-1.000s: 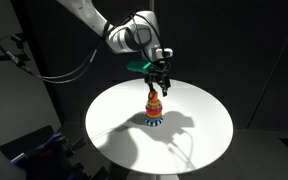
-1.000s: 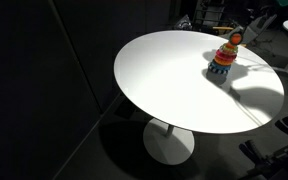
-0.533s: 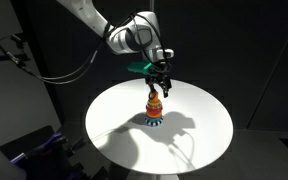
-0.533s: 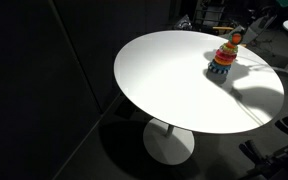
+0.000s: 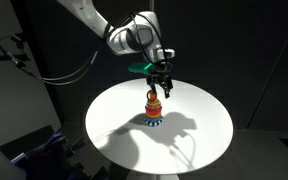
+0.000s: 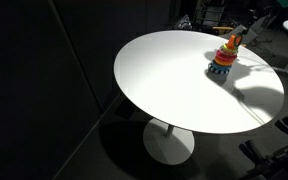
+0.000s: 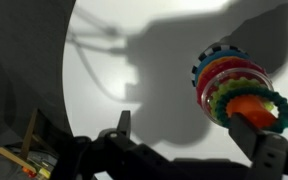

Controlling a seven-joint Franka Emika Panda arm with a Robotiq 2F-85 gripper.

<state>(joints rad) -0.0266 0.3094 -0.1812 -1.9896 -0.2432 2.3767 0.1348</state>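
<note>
A stacking toy of coloured toothed rings (image 5: 155,108) stands upright on the round white table (image 5: 199,135), with blue at the bottom and orange on top. It shows in both exterior views, also (image 6: 224,56). My gripper (image 5: 161,88) hangs just above the toy's top and slightly to one side. In the wrist view the gripper (image 7: 189,125) is open and empty. Its fingers are wide apart, and the toy (image 7: 234,85) lies close by the right finger, whose tip overlaps the orange top ring.
The table (image 6: 174,80) stands on a single pedestal on a dark floor, with black curtains behind. Cables and equipment lie past the table's far edge (image 6: 209,12). The arm's shadow falls across the tabletop (image 5: 179,125).
</note>
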